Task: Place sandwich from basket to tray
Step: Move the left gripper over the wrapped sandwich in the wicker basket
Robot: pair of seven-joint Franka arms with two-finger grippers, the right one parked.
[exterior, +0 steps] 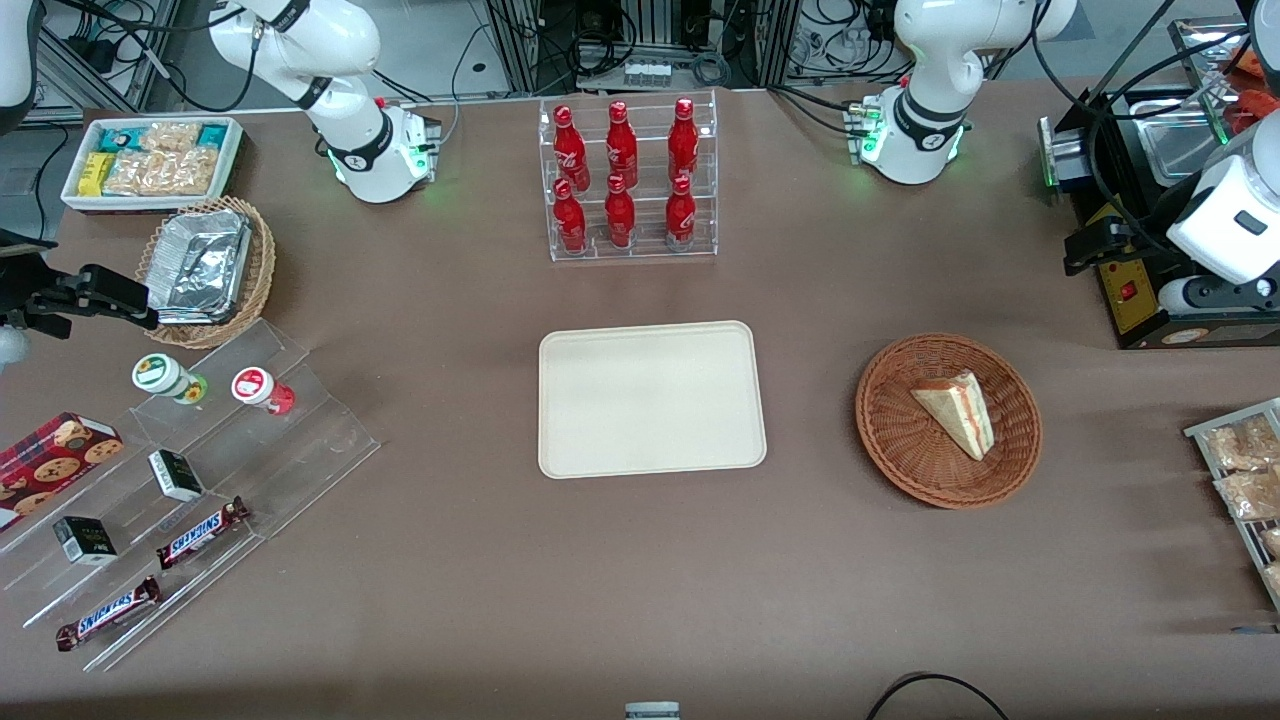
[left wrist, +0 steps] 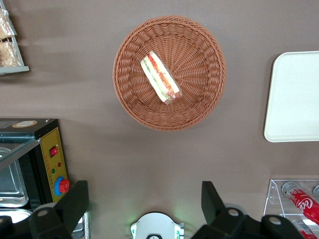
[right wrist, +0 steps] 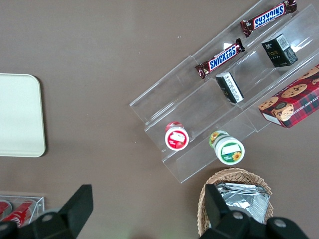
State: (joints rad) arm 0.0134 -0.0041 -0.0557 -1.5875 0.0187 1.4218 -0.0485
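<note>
The small triangular sandwich wedge lies in the round reddish-brown wicker basket, and the flat cream rectangular tray on the brown tabletop is bare, so the reach has probably not begun. The left gripper hangs high above, fingers spread wide and empty; it must descend over the wedge. Only the wrist view shows that spread and the red and green filling.

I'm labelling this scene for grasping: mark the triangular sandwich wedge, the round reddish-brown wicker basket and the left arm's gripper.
Triangular sandwich wedge (exterior: 958, 408), front view, pale bread face.
Round reddish-brown wicker basket (exterior: 890, 420), front view, bare woven wall.
Left arm's gripper (left wrist: 144, 201), left wrist view, midway between its open fingertips, above the table.
</note>
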